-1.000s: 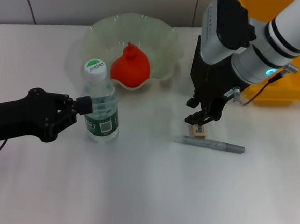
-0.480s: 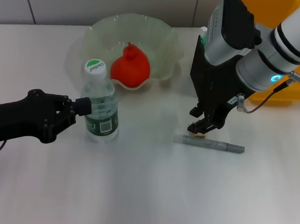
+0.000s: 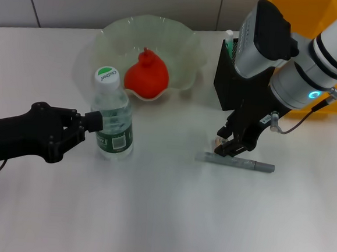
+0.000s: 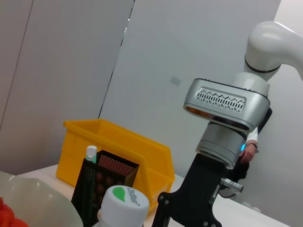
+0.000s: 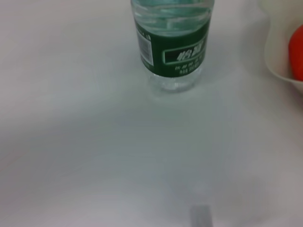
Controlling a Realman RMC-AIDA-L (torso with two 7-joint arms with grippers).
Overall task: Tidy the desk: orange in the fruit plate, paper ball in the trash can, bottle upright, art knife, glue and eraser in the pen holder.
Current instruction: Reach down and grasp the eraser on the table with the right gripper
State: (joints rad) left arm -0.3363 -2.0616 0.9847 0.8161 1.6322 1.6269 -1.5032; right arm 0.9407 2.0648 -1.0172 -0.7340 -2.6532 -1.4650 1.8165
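Head view puts the right gripper [image 3: 230, 144] low over the table, its fingers part open around the eraser [image 3: 220, 145], a small tan block half hidden between them; it is still resting on the surface. Directly under and just in front of that claw lies the art knife [image 3: 235, 162], a grey stick flat on the table, not yet picked up. Directly behind the claw stands the black mesh pen holder [image 3: 225, 84], with a green, white-capped tube poking from it, probably the glue [image 3: 229, 35]. So glue looks done, eraser is not yet in hand, and the knife is left.

Off to the claw's left, well apart, the bottle [image 3: 112, 116] stands upright, white cap up. The left gripper [image 3: 92, 121] is at its side, fingers against the label; they do not clamp it. That step looks finished.

Farther back and left of the right claw sits the fruit plate [image 3: 186, 51], pale and ruffled, with the orange [image 3: 147, 74] inside it: done. No paper ball or trash can shows in any view, so that part cannot be judged. A yellow bin [image 3: 329, 86] sits behind the right arm.
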